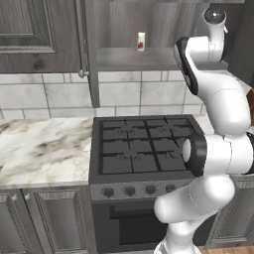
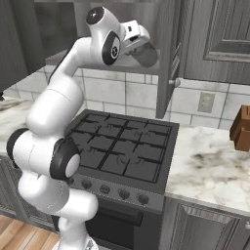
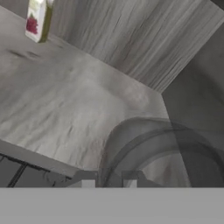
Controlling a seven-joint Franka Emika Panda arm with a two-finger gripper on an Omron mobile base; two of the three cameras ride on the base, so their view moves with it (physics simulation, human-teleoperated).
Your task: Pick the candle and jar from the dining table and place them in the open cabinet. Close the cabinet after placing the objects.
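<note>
My gripper (image 2: pixel 139 43) is raised at the mouth of the open cabinet (image 1: pixel 149 60) above the stove, shut on the jar (image 2: pixel 145 53), a translucent grey glass cylinder. In the hand view the jar (image 3: pixel 162 148) is large at the lower right, over the plain grey shelf (image 3: pixel 65 96), with my gripper (image 3: pixel 108 181) at its rim. The cabinet's door (image 2: pixel 168 58) stands open edge-on to the right of the jar. The candle and the dining table are out of view.
A small white carton with a red mark (image 1: pixel 141 41) stands at the back of the shelf. Below are a black gas stove (image 1: pixel 141 149) and marble counters (image 1: pixel 44 149). A brown block (image 2: pixel 241 128) sits on the right counter.
</note>
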